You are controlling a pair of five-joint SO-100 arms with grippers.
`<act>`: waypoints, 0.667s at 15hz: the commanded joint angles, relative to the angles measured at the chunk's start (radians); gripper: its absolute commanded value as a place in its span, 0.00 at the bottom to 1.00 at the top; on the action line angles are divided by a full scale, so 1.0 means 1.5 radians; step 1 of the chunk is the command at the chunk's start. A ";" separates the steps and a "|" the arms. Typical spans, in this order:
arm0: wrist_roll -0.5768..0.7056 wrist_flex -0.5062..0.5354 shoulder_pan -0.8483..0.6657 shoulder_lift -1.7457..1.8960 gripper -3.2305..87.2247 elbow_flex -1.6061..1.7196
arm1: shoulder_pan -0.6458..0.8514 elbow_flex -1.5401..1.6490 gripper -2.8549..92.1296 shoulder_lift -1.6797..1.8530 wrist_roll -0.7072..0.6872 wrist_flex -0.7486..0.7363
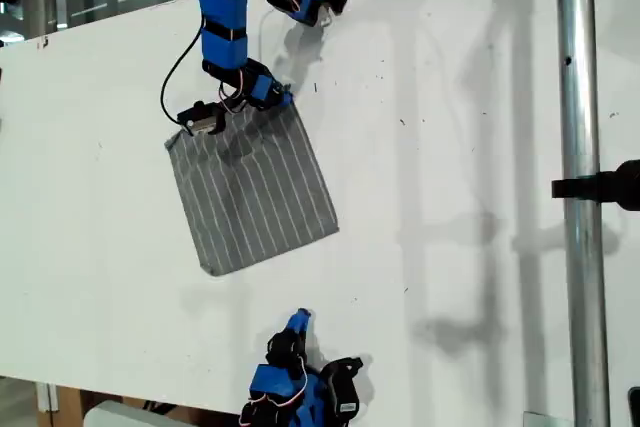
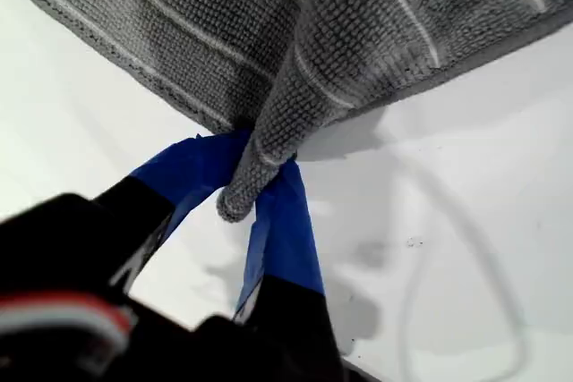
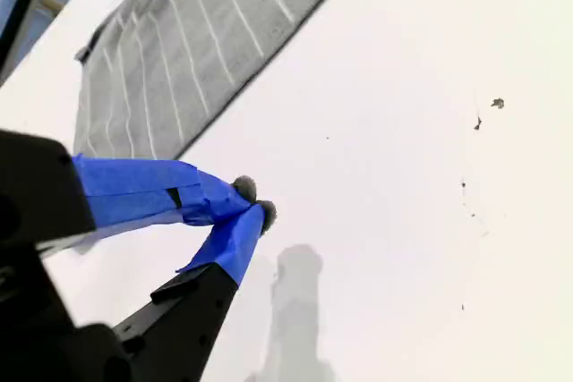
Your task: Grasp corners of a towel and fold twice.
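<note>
Here, the grey soft-fabric towel with thin white parallel stripes [image 1: 252, 187] lies flat on the white bench [image 1: 90, 247], left of centre in the exterior view, skewed to the bench edges. My first gripper [image 2: 255, 181], blue-taped, is clamped on a bunched corner [image 2: 269, 154] at the towel's far edge. My second gripper [image 3: 251, 203] hangs near the bench's near edge, apart from the towel, tips together, gripping nothing.

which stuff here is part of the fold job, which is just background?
Job:
- towel, lying flat on the table
- its corner, pinched in my first hand
- my second hand, shut, off the towel

Background:
- table
- metal pole at the exterior view's right
- black clamp on it
</note>
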 commanded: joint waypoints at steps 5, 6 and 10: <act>0.067 -0.097 0.012 -0.669 0.00 -0.443 | -0.007 0.004 0.03 0.039 -0.008 -0.017; 0.110 -0.082 0.012 -0.819 0.00 -0.578 | -0.007 0.006 0.03 0.041 -0.008 -0.018; 0.218 0.110 0.020 -1.276 0.10 -1.108 | -0.006 0.019 0.03 0.057 -0.008 -0.025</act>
